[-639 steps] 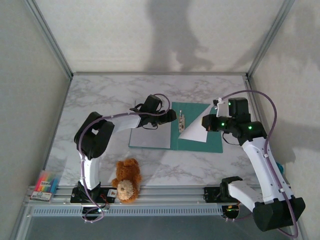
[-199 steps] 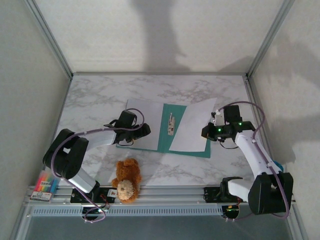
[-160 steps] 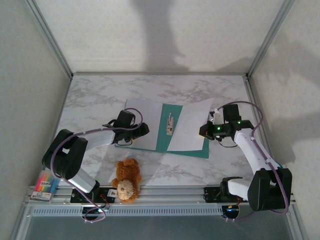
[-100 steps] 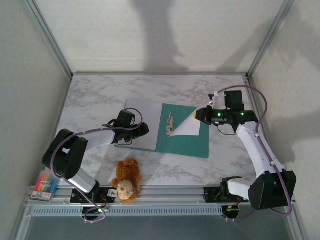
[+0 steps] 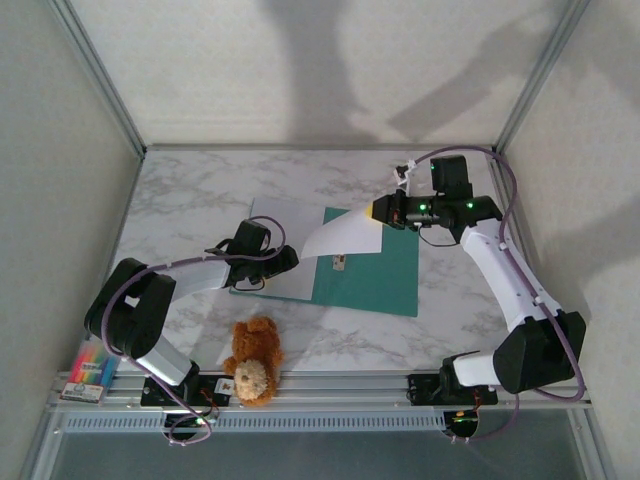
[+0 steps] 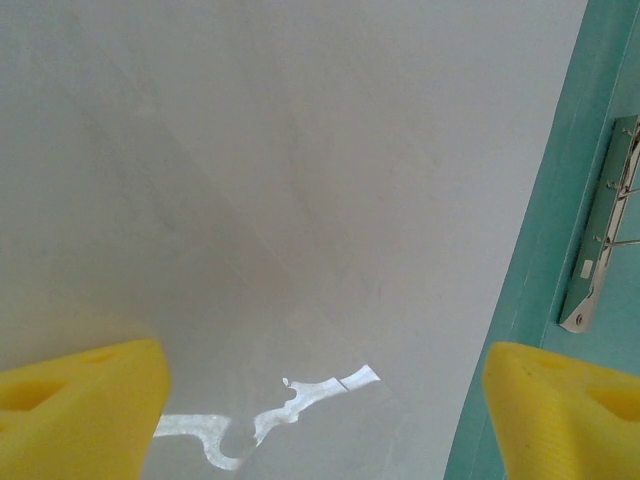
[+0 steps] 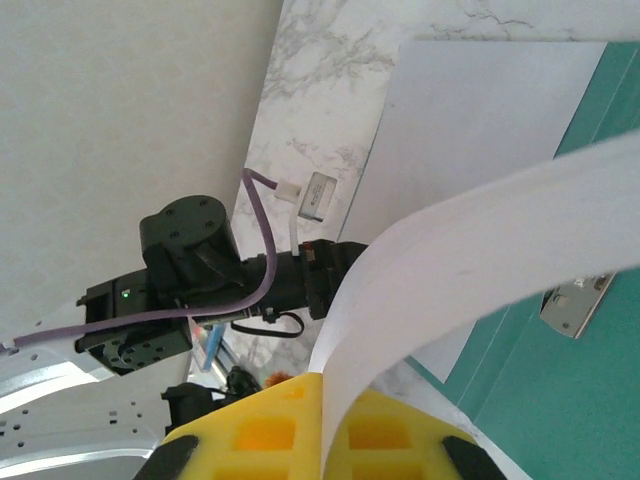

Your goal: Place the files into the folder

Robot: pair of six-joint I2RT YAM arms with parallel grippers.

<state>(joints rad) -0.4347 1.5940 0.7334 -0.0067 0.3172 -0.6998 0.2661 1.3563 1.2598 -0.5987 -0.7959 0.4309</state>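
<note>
The teal folder (image 5: 380, 280) lies open in the middle of the table, its pale left half (image 5: 285, 225) beside the teal spine and metal clip (image 5: 338, 263). My right gripper (image 5: 378, 211) is raised over the folder's far edge, shut on the corner of a white sheet of the files (image 5: 340, 235), which bows leftward over the spine. In the right wrist view the yellow fingers (image 7: 270, 430) pinch that sheet (image 7: 480, 250) above the folder (image 7: 560, 400). My left gripper (image 5: 290, 258) rests open on the pale half; its yellow fingertips (image 6: 80, 410) stand wide apart near the clip (image 6: 600, 240), nothing between them.
A brown teddy bear (image 5: 252, 360) sits near the front rail, below the folder's left half. A pack of coloured highlighters (image 5: 90, 368) lies at the front left corner. Metal frame posts and pale walls bound the marble table (image 5: 200, 190) on three sides.
My right gripper has lifted the white sheet off the folder's right half and carried it up and to the left, so it now arches over the spine. The left arm has moved to the left and lower.
</note>
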